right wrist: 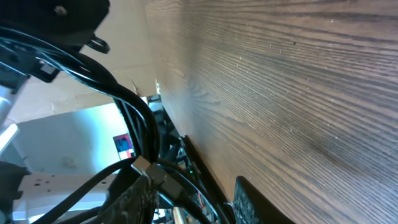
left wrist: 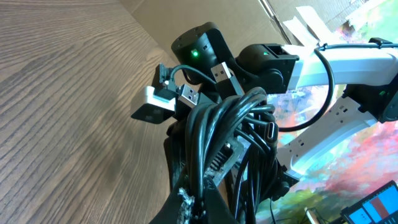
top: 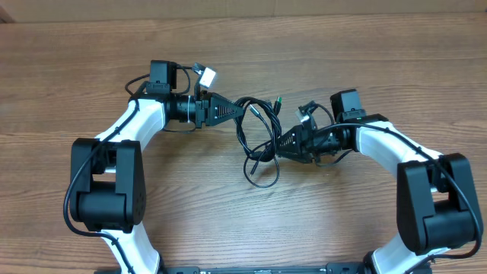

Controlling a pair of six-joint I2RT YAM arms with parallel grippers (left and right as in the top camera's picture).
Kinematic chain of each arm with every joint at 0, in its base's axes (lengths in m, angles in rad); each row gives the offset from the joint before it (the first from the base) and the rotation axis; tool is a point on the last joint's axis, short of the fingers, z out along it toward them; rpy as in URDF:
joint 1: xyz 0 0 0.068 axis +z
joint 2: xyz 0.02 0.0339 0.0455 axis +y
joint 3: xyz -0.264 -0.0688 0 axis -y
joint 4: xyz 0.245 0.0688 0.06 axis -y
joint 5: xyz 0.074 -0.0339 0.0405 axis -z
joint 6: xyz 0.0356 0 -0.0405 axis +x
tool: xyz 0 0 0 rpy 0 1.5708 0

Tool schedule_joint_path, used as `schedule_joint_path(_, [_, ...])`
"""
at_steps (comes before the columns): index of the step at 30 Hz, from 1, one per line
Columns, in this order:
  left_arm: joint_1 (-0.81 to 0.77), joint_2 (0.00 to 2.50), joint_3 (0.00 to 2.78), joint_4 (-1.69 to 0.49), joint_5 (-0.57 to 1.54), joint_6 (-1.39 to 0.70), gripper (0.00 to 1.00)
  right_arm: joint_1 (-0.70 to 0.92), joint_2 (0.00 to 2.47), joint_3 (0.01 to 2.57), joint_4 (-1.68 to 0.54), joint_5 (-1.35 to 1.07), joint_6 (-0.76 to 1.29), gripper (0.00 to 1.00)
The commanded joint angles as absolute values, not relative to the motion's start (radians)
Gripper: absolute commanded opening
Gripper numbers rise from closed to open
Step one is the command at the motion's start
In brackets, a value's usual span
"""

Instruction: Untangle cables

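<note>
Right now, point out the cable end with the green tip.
The end at the cables' top right; only its tip is green, the others look white or black.

The cables (top: 262, 151) form tangled loops mid-table (top: 342, 61), the left gripper (top: 240, 109) touching them at eleven o'clock, the right gripper (top: 280, 144) at three o'clock.
</note>
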State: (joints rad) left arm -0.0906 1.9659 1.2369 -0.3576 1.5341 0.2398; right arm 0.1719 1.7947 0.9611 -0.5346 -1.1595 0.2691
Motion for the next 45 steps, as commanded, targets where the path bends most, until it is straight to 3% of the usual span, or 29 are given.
schedule_joint_path(1, [-0.083,1.977,1.239,-0.354,1.579,0.254,0.04,0.176,1.798,0.964,-0.529,-1.140,0.281,0.39])
schedule_joint_path(4, [-0.083,1.977,1.239,-0.354,1.578,0.254,0.04,0.178,1.797,0.964,-0.530,-1.141,0.281,0.38])
schedule_joint_path(10, [-0.083,1.977,1.239,-0.354,1.528,0.223,0.04,0.181,1.798,0.964,-0.635,-1.140,0.117,0.61])
schedule_joint_path(16, [-0.083,1.977,1.239,-0.354,1.528,0.223,0.04,0.162,1.797,0.964,-0.757,-1.092,-0.057,0.63])
schedule_joint_path(18, [-0.083,1.977,1.239,-0.353,1.529,0.223,0.04,0.162,1.797,0.964,-0.751,-1.092,-0.058,0.61])
schedule_joint_path(25, [-0.085,1.977,1.239,-0.354,1.546,0.207,0.04,0.163,1.798,0.964,-0.673,-1.092,-0.049,0.37])
schedule_joint_path(42, [-0.085,1.977,1.239,-0.353,1.571,0.201,0.04,0.252,1.798,0.962,-0.567,-1.089,0.026,0.35])
schedule_joint_path(45, [-0.085,1.977,1.239,-0.353,1.571,0.201,0.04,0.279,1.797,0.962,-0.509,-1.089,0.033,0.29])
